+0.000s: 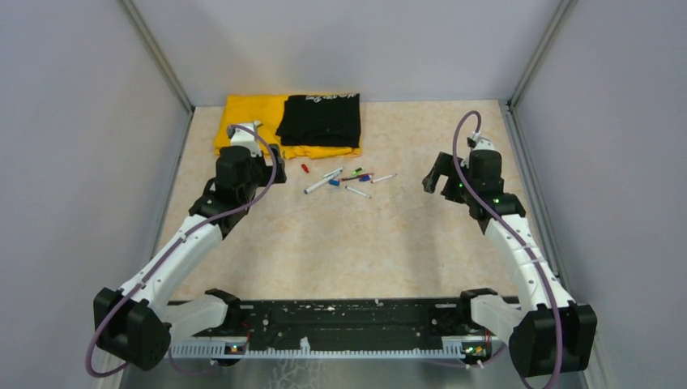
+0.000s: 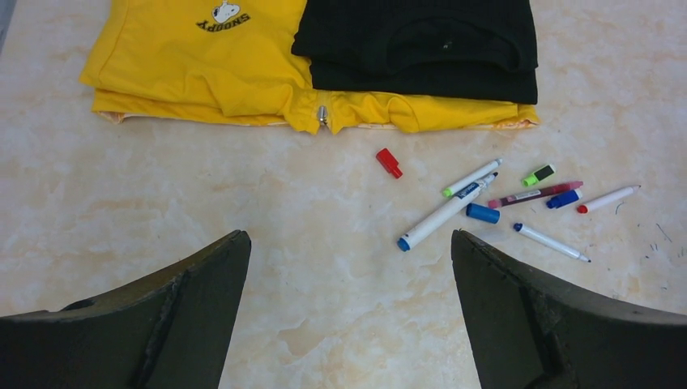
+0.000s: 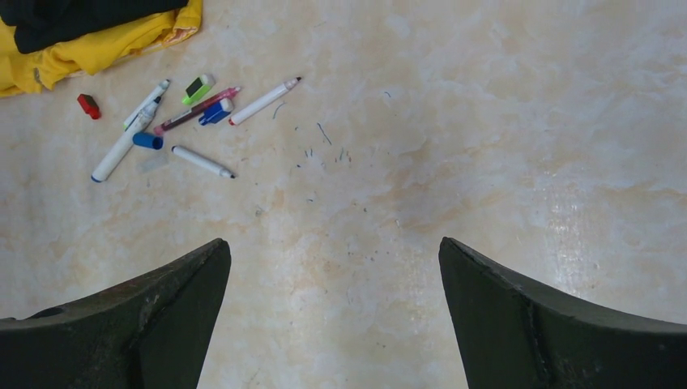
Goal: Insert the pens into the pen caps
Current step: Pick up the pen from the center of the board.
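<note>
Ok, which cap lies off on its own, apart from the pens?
The red cap, alone and nearest the yellow shirt; the green cap and blue caps lie among the pens.

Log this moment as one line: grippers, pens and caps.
left gripper: open, empty | right gripper: open, empty | pens: clustered on table | blue cap: loose beside long pen | red cap: apart, near yellow shirt

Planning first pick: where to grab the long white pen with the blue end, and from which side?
Grip the long white pen on its barrel near the blue end, from straight above, closing across the barrel. It lies flat, diagonal; the blue cap and the green-tipped pen crowd its other half, while this half has bare table both sides. The open left pincer looks nearer.
</note>
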